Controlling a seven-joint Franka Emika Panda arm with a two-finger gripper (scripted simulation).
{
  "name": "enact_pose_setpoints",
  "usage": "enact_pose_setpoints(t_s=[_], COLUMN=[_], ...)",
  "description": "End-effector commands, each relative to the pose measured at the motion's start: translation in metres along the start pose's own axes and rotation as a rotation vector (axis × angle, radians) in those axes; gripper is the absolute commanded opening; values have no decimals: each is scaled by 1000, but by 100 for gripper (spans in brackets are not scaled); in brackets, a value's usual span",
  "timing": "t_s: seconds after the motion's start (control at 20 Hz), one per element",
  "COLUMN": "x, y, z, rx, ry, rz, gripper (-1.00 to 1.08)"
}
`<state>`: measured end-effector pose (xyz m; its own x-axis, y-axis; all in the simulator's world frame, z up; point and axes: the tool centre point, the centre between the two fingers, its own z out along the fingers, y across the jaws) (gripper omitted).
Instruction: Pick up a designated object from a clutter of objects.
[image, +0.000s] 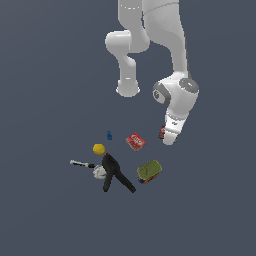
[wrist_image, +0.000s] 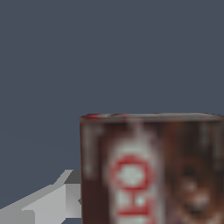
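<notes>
We record one white arm whose gripper (image: 169, 136) hangs over the dark grey floor (image: 45, 215), with the fingers themselves mostly hidden behind the hand in the exterior view. Item one, the dark brown box (wrist_image: 153, 170): it fills much of the wrist view, standing close against a grey finger (wrist_image: 52, 201) that shows at its side, and in the exterior view we see only a small reddish sliver (image: 162, 132) of it at the gripper's tip. We take the fingers to be clamped on this box, though only one of them is in sight and the contact on the far side is hidden. Its print is blurred; we make out red ring-like marks on a white band and nothing more. Item two, the red box (image: 135, 141): lying flat near the fingers, toward the exterior view's left of them, not touching them. Item three, the green-topped can (image: 149, 171): standing upright, lower in the exterior view than the fingers, apart from them. Item four, the black clamp-like tool (image: 115, 173): well apart from the fingers, its two legs spread, beside the can. Item five, the yellow ball (image: 99, 149): just beside the head of the clamp. Item six, the white-and-black tool (image: 89, 166): farthest from the fingers, not touching the clamp. Item seven, the tiny blue piece (image: 109, 135): beyond the red box from the fingers.
</notes>
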<state>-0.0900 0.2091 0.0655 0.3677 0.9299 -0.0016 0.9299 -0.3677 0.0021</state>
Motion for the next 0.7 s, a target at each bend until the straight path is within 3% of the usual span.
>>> enact_pose_setpoints(t_s=[0.0, 0.65], x=[-6, -38], y=[0, -4], z=[-17, -122], rx=[-1, 2], ry=[0, 2], rz=[0, -2], gripper=[-100, -100])
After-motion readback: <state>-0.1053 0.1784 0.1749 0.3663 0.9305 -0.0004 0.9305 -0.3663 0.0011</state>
